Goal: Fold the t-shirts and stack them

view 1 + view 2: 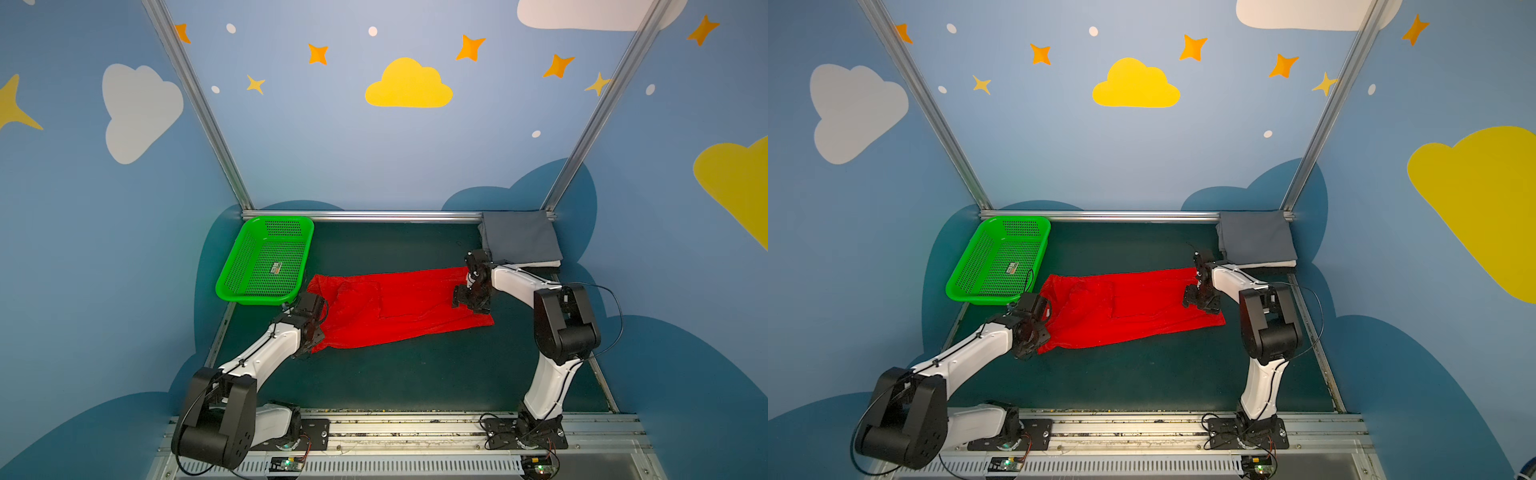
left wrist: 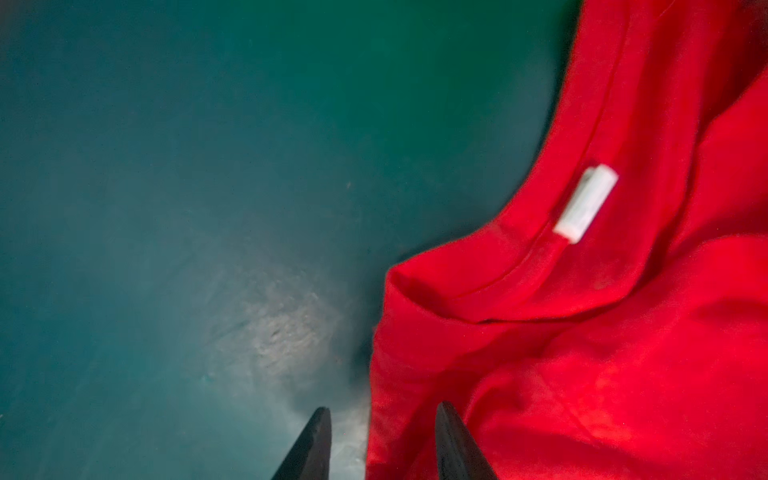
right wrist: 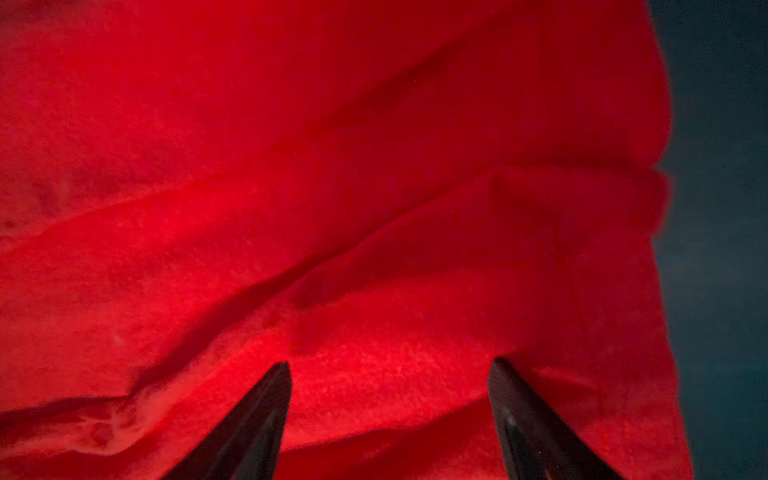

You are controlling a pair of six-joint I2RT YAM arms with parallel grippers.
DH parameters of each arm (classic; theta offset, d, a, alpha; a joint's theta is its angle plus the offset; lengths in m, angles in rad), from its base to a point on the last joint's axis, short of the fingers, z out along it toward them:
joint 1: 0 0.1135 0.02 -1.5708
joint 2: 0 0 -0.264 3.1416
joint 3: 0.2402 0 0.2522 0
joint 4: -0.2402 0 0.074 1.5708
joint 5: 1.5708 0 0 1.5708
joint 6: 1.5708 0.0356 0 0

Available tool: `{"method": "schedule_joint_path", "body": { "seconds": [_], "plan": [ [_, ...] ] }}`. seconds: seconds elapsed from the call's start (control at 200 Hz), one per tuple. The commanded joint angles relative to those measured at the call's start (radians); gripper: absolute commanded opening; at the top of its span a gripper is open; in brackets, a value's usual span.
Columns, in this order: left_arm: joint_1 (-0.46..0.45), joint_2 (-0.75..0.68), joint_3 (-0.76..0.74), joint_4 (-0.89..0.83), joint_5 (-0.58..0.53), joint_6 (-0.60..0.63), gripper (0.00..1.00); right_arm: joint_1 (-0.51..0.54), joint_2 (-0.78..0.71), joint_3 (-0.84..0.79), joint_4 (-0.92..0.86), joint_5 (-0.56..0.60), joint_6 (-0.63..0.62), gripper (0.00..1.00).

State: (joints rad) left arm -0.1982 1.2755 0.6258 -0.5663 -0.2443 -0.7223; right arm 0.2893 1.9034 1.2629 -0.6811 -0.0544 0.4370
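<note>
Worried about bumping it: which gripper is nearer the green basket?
Left. The left gripper is by the collar of the red t-shirt, just in front of the basket; the right gripper is over the shirt's opposite end.

Red t-shirt (image 1: 399,307) lies rumpled, folded lengthwise, mid-table; grey shirt (image 1: 519,237) sits folded atop white shirt (image 1: 542,263), far right.

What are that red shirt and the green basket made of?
The red shirt looks like soft, matte knit cloth, probably cotton: it creases and folds limply and shows a fuzzy nap up close. The green basket seems to be moulded plastic, slightly glossy, with rigid walls of even perforations.
</note>
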Motion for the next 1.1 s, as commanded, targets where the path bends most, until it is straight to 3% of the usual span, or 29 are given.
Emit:
{"method": "schedule_joint_path", "body": {
  "seconds": [0.0,0.19,0.37,0.521,0.806,1.096],
  "plan": [
    [0.002,-0.024,0.049,-0.015,0.014,0.004,0.46,-0.016,0.048,-0.020,-0.031,0.019,-0.008,0.77],
    [-0.007,-0.069,0.117,0.016,0.073,0.048,0.68,-0.016,0.010,-0.036,-0.029,0.019,0.004,0.77],
    [-0.007,-0.006,0.198,0.071,0.119,0.088,0.74,-0.015,-0.086,-0.092,0.042,-0.023,0.025,0.82],
    [-0.013,0.109,0.281,0.109,0.176,0.104,0.75,-0.007,-0.113,-0.100,0.059,-0.065,0.018,0.89],
    [-0.035,0.312,0.383,0.173,0.222,0.110,0.75,0.005,-0.104,-0.091,0.044,-0.070,-0.003,0.89],
    [-0.048,0.490,0.496,0.175,0.184,0.115,0.71,0.004,-0.088,-0.074,0.027,-0.067,-0.007,0.89]
  ]
}}
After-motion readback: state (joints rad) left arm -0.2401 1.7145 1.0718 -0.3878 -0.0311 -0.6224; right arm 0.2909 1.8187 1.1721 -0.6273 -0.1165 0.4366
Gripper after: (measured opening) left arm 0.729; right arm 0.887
